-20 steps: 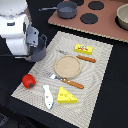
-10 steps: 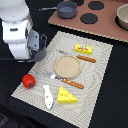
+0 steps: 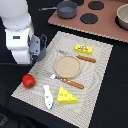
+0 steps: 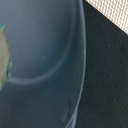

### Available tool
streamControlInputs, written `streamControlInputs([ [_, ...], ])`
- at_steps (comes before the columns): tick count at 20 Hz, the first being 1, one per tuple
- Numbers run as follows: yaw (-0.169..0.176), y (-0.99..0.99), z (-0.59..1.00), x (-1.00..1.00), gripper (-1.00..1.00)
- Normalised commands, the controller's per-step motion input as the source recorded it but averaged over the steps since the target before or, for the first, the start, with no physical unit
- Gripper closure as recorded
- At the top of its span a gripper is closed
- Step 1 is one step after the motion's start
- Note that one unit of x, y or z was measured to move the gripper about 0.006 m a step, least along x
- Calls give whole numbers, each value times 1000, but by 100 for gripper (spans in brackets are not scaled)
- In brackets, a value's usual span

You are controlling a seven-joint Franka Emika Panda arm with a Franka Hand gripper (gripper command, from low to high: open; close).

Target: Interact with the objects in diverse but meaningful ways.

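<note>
The white arm (image 3: 20, 32) fills the exterior view's left, parked over the left edge of the beige mat (image 3: 102, 75) that covers most of the dark counter (image 3: 117, 107). I can see the pincer itself from the room camera, but not its fingers clearly, and the wrist view is just a blurry blue-grey curved surface right up against the lens, so whether it's apart or together I honestly cannot tell.

One wooden stove board (image 3: 107, 22) sits at the far right with dark burner discs; I count three, though the crop may hide more. One grey pot (image 3: 66, 7) stands at its far-left end. It looks like rigid, light plastic, and I'd say the rim or a handle is the place to grab.

In the middle of the mat is one round wooden plate (image 3: 67, 66), stiff and flat, so hard to pinch except by the edge. Two orange-handled utensils flank it.

One yellow block (image 3: 84, 48) lies beyond the plate, slightly to its right: boxy, easy to take across its short sides. One cheese wedge (image 3: 66, 96) lies at the near edge; its sloped faces could slip, so I'd grip the flat sides. One white fish (image 3: 48, 96) lies just left of it, narrow, best taken across the body. One red tomato (image 3: 29, 80) sits near left, close to the arm. It's round and probably rolls, so squeeze it dead centre.
</note>
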Motion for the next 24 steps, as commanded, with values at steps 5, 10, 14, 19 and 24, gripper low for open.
streamControlInputs([
  [5, 0, 0, -71, 0, -100],
  [10, 0, 0, -79, 5, 100],
  [14, 0, 0, -67, 7, 100],
  [19, 0, 0, -49, 0, 100],
  [24, 0, 0, -4, 0, 100],
])
